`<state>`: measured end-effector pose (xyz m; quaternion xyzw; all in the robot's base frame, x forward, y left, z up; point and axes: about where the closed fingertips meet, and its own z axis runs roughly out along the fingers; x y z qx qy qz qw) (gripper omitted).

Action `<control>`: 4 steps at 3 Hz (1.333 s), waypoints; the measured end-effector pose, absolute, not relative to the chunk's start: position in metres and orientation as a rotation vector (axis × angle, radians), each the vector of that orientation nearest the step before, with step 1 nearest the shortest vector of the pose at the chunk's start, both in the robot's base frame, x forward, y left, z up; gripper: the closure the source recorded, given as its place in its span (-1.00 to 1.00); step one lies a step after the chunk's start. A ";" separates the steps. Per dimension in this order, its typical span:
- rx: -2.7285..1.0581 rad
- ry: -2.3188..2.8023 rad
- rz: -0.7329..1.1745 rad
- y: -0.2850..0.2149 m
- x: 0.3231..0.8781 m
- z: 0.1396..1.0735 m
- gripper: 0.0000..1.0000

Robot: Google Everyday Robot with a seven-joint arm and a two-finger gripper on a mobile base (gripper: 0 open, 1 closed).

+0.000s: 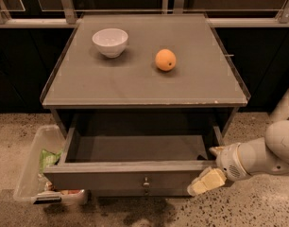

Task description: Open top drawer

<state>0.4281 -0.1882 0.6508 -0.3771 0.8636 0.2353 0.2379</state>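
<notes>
Pincer [208,170] at the right front corner of the open top drawer [111,179]

The pincer sits low on the right side of the view, right at the right end of the drawer's front panel. One pale yellow part of it lies in front of the panel and another small part shows just behind the corner. The pincer is open; whether it is gripping the panel cannot be told from this view. The white arm [260,155] reaches in from the right edge, at the height of the top drawer.

The top drawer stands pulled out from under the worktop [135,84], so its grey inside bottom is visible. Its flat front panel faces the camera, and the small round knob [146,183] is at the centre of it, well apart from the pincer.

On the worktop a white bowl [110,41] stands at the back left. An orange [165,59] lies to the right of it, near the middle, apart from the bowl.

On the floor to the left of the drawer stands a clear plastic bin [29,169], just beside the drawer's left side. A green packet [49,158] lies in it.
</notes>
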 end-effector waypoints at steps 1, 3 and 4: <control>-0.992 2.391 0.619 -0.197 0.413 0.656 -1.00; -1.032 2.375 0.531 -0.198 0.424 0.672 -1.00; -1.078 2.332 0.418 -0.196 0.444 0.693 -1.00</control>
